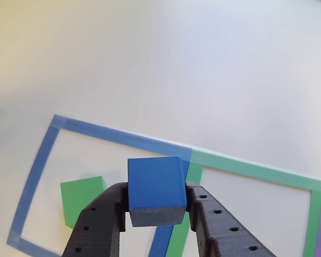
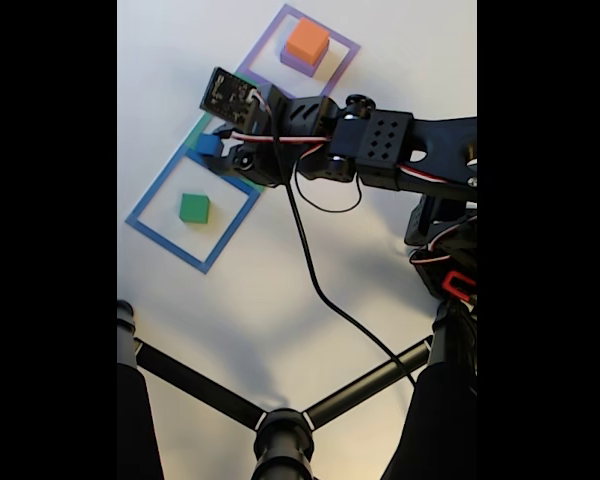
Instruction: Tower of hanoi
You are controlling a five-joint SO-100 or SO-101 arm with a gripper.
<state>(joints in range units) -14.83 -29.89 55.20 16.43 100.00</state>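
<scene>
Tool [image 1: 156, 211] pinched small blue cube [image 1: 155, 187] by opposite side faces, held above worktop [image 1: 176, 64] over the blue/green tape border, w/ green block [image 1: 81, 197] lying nearby inside blue outline. Cube looked like light, slightly squashy foam w/ grippy sides; flat-face grip seemed best

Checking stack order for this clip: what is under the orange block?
In the fixed view the orange block sits on the purple block, inside the purple taped outline. Only purple's protruding edge shows; anything beneath is covered.
</scene>
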